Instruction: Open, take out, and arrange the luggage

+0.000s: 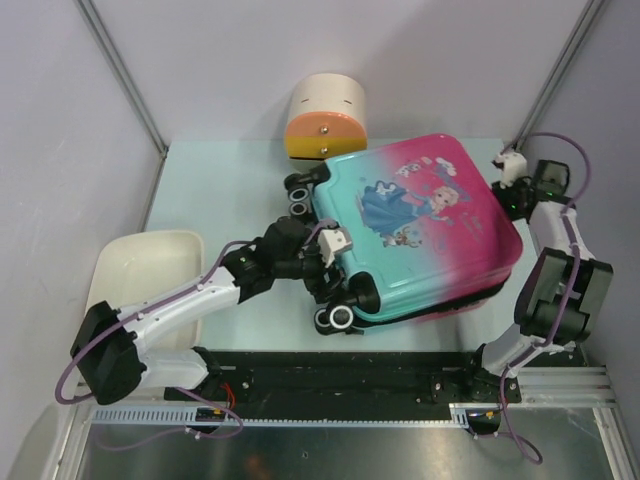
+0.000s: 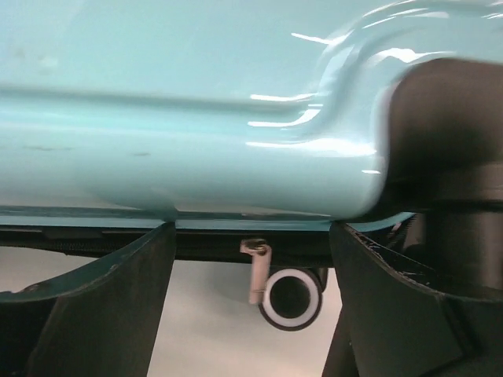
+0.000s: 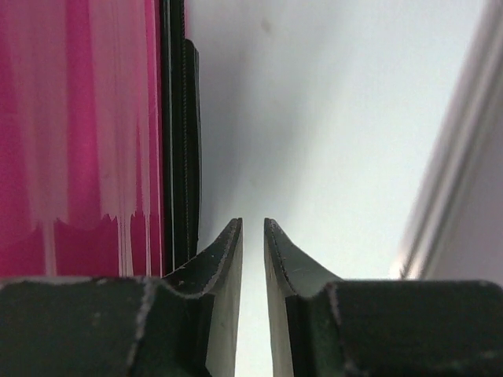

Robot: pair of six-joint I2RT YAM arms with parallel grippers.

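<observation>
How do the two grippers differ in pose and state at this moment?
The left gripper stands wide open at the wheel end of the teal-to-pink hard-shell suitcase, its fingers straddling the teal shell's edge. The right gripper is nearly closed, only a thin gap between its fingers, and hangs beside the pink end, gripping nothing. Both have dark fingers and sit close to the suitcase.

Teal-to-pink luggage (image 1: pixel 420 235) with princess print, black wheels; cream box (image 1: pixel 325 115), seemingly orange-yellow drawers.

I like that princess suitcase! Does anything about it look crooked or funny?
Yes. The suitcase lies slanted across the table, and its lid looks slightly lifted near the pink end, showing a dark gap.
</observation>
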